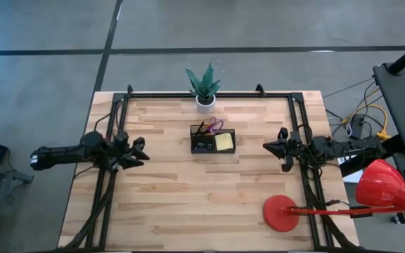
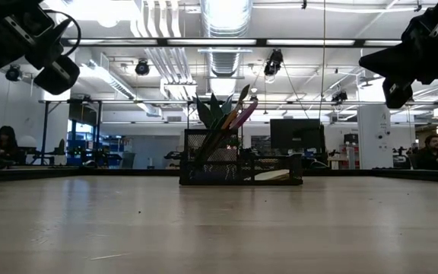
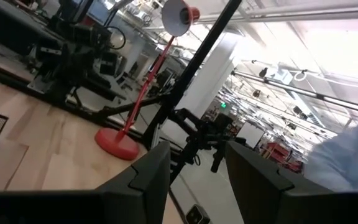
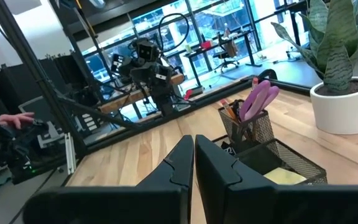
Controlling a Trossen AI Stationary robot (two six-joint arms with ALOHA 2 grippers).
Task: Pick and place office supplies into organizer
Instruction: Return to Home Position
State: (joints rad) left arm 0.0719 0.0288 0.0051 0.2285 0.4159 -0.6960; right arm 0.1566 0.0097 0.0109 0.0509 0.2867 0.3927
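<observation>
High view: found organizer [image 1: 213,143] at frame centre, loaded with yellow pad [image 1: 223,142] and scissors [image 1: 216,124]; spotted left gripper [image 1: 140,151] centre-left and right gripper [image 1: 269,147] centre-right, well apart from it, likely parked for homing with sorting done. Low view: caught both grippers high in the upper corners. Wrist views: read left fingers [image 3: 151,177] apart, right fingers [image 4: 173,165] pressed together, nothing held.

Grey concrete floor [image 1: 259,28] with dark seams around the wood table [image 1: 174,204]. Open ceiling: silver ducts [image 2: 223,46], strip lights [image 2: 105,9]. Big windows [image 4: 229,15] and a monitor [image 2: 295,133] behind. Person [image 2: 6,144] seated far back.
</observation>
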